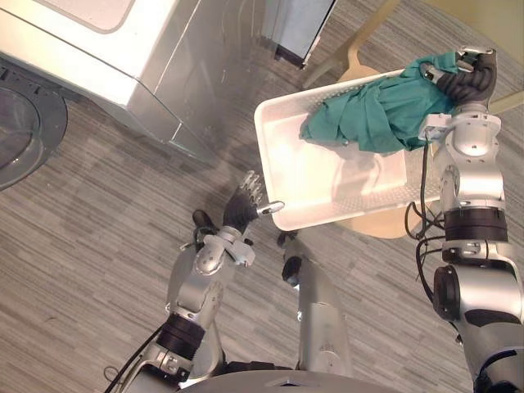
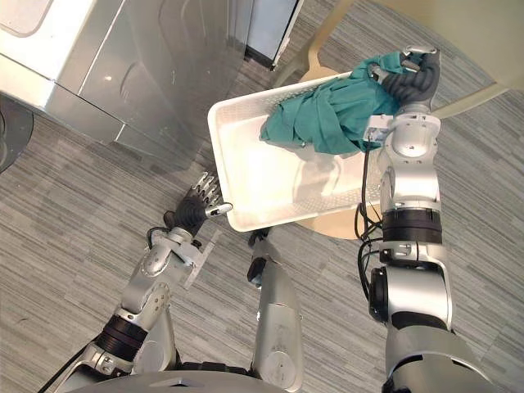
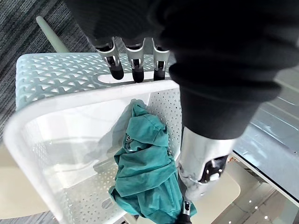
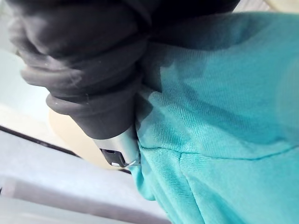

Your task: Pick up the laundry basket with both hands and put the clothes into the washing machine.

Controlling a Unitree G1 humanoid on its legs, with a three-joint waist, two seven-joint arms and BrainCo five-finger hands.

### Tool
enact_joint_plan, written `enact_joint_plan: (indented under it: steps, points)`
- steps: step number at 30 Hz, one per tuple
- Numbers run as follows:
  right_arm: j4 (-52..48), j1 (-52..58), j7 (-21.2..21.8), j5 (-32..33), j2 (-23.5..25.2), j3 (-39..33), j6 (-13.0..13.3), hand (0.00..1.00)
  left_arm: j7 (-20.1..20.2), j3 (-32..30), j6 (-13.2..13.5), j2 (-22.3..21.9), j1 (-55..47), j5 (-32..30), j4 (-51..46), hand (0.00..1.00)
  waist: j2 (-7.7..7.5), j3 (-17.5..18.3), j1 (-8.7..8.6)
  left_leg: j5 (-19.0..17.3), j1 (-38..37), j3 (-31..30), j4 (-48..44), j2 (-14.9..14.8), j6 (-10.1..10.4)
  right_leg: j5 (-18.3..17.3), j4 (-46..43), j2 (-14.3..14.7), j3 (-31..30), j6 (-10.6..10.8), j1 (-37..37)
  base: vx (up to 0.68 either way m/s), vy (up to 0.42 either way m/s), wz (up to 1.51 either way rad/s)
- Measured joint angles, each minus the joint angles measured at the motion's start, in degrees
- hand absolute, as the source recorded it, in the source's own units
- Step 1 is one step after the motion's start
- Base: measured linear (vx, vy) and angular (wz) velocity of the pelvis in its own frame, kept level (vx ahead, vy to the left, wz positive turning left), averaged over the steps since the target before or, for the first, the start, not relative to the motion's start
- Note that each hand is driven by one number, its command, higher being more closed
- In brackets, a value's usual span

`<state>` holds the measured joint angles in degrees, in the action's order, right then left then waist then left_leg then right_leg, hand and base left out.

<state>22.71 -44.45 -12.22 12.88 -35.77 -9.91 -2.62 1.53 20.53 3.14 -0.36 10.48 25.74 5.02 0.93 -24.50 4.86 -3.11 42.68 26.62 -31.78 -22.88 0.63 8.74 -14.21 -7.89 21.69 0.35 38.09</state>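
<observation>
A white perforated plastic laundry basket (image 1: 327,184) sits mid-frame on a pale round wooden stool (image 1: 385,223). A crumpled teal cotton garment (image 1: 377,110) is heaped at its upper-right end. The left hand (image 1: 241,206) holds straight fingers (image 3: 135,70) beside the lower-left rim. The right hand (image 1: 468,78) grips the cloth. A silver-grey washing machine (image 1: 123,57) stands at the upper left on striped grey carpet (image 1: 98,246).

We note grey striped floor (image 1: 98,246) as base surface. Silver washing machine (image 1: 123,74) stands on it, upper left. Pale wooden chair (image 1: 377,225) stands on it, upper right, near machine. White basket (image 1: 327,180) sits over chair seat; contact with seat we cannot tell. Green cloth (image 1: 377,115) lies inside basket.
</observation>
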Motion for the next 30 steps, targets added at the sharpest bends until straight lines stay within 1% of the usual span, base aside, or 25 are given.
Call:
enact_joint_plan:
  steps: [1,3,4,6,8,9,11,12,14,16,18,21,22,24,25,27,30]
  points:
    - [-0.08,0.63,0.06,1.25,0.00,-0.02,0.07,1.00,0.01,0.03,-0.01,0.02,0.00,0.00,0.00,0.00,0.00,0.00,-0.05,-0.30,-0.13,0.00,-0.37,-0.08,-0.01,-0.30,-0.57,-0.08,-0.16,0.07,0.01,0.01,0.029,-0.06]
    - [-2.83,4.47,1.74,7.93,0.00,-0.21,0.80,1.00,0.12,0.63,-0.09,0.27,-0.05,-0.02,0.00,0.00,0.00,0.00,-0.09,-1.33,-0.90,0.09,-1.38,-0.08,0.27,-1.55,-2.78,-0.81,-0.64,0.36,0.00,0.00,0.013,-0.02]
    - [-4.25,5.72,2.24,9.49,-0.01,-0.21,1.18,1.00,0.16,0.87,-0.08,0.42,-0.06,-0.03,-0.07,0.00,-0.01,0.00,-0.16,-1.54,-0.99,0.08,-1.50,-0.04,0.39,-1.75,-3.10,-0.95,-0.69,0.41,0.00,0.00,0.000,0.00]
    - [-10.98,10.75,4.44,14.33,-0.02,-0.21,2.62,1.00,0.34,2.34,-0.10,1.90,-0.09,-0.05,-0.27,0.00,-0.01,0.00,-0.32,-1.97,-1.01,0.05,-1.98,-0.09,0.34,-2.29,-3.50,-1.07,-0.81,0.09,0.00,0.00,0.000,0.00]
    - [-14.57,13.37,5.15,16.38,-0.04,-0.21,3.19,1.00,0.77,2.70,-0.23,2.42,-0.38,-0.02,-0.61,0.00,-0.02,-0.01,-0.39,-2.00,-1.01,0.05,-2.00,-0.05,0.34,-2.36,-3.62,-1.16,-0.81,0.17,0.00,-0.01,0.003,0.02]
    - [-18.86,16.84,6.21,18.69,-0.03,-0.21,4.24,1.00,1.21,3.04,-0.39,2.83,-1.02,0.06,-1.84,0.00,-0.03,-0.01,-0.48,-2.04,-1.11,0.04,-2.03,0.07,0.39,-2.56,-4.12,-1.39,-0.79,0.39,0.03,-0.01,0.005,0.04]
    - [-23.51,21.04,7.12,20.57,-0.02,-0.21,5.11,1.00,1.27,4.42,-0.40,3.92,-1.37,0.09,-3.87,0.00,-0.04,-0.02,-0.55,-2.15,-1.56,0.04,-2.03,0.39,0.41,-3.07,-5.23,-1.92,-0.84,0.80,0.03,0.00,0.007,0.06]
    - [-27.27,24.04,7.66,21.28,-0.02,-0.23,5.66,1.00,1.48,4.86,-0.40,4.73,-1.67,0.10,-5.87,0.00,-0.06,-0.01,-0.65,-2.22,-1.79,0.05,-2.04,0.50,0.44,-3.45,-5.80,-2.11,-0.92,0.93,0.03,0.00,0.007,0.05]
    - [-31.31,27.37,8.47,21.61,-0.02,-0.37,6.91,1.00,1.48,4.74,-0.32,5.26,-2.15,0.19,-7.87,0.00,-0.08,-0.02,-1.07,-2.23,-1.87,-0.08,-2.04,0.64,0.44,-3.84,-6.33,-2.30,-0.88,0.93,0.07,0.01,0.002,0.06]
    - [-35.66,30.86,9.54,23.03,0.99,-1.82,8.76,1.00,1.38,4.70,0.01,6.61,-1.60,0.70,-9.11,0.00,-0.10,-0.01,-2.14,-2.22,-2.29,-0.20,-1.86,1.32,0.43,-4.59,-7.57,-2.99,-1.04,1.03,0.25,0.00,0.003,0.07]
    - [-36.67,31.85,9.81,23.40,1.85,-2.88,9.51,1.00,1.29,4.65,0.05,7.06,-1.32,1.28,-9.21,0.00,-0.15,0.00,-2.44,-2.25,-2.62,-0.11,-1.79,1.50,0.45,-4.71,-7.73,-3.04,-1.44,1.13,0.24,-0.01,0.001,-0.02]
    - [-37.66,34.77,10.83,23.94,1.90,-4.70,11.40,1.00,1.17,4.86,0.29,8.87,-0.97,3.74,-11.53,0.00,-0.20,0.03,-3.86,-2.25,-3.05,-0.22,-1.30,2.29,0.56,-4.78,-7.67,-3.16,-2.01,1.21,0.24,-0.01,0.000,0.00]
    - [-37.65,35.14,10.83,23.94,1.90,-4.91,11.41,1.00,1.17,4.80,0.41,9.15,-0.92,4.06,-11.74,0.00,-0.21,0.03,-4.17,-2.23,-3.17,-0.22,-1.18,2.39,0.59,-4.82,-7.59,-3.14,-2.04,1.27,0.22,-0.04,-0.011,0.02]
    - [-37.64,36.15,11.50,23.98,1.90,-4.97,11.45,1.00,1.13,4.52,0.84,10.59,-0.78,4.40,-12.31,0.00,-0.21,0.03,-5.61,-2.23,-3.83,-0.37,-1.05,2.97,0.57,-4.91,-7.53,-3.17,-2.26,1.38,-0.24,0.00,0.000,0.00]
    - [-37.65,36.43,11.99,24.01,1.90,-5.04,11.62,1.00,1.13,4.51,0.95,11.09,-0.73,4.41,-12.63,0.00,-0.21,0.04,-6.01,-2.22,-3.87,-0.67,-1.02,3.18,0.56,-4.92,-7.53,-3.20,-2.29,1.40,-0.34,0.00,0.000,0.00]
    - [-37.65,37.36,13.06,24.09,1.90,-5.30,12.31,1.00,1.19,4.42,1.32,12.68,-0.38,4.44,-13.57,0.00,-0.59,0.34,-7.13,-1.95,-3.91,-1.13,-1.11,3.63,0.14,-4.88,-7.49,-3.25,-2.49,1.44,-0.35,0.00,0.000,0.00]
    - [-37.65,37.36,13.56,25.57,1.85,-6.24,12.59,1.00,1.22,4.26,1.74,14.46,-0.04,5.89,-13.61,0.00,-1.29,0.77,-8.20,-1.84,-4.02,-1.41,-1.22,4.03,0.00,-4.41,-7.15,-3.26,-2.93,1.39,-0.34,-0.01,0.003,-0.02]
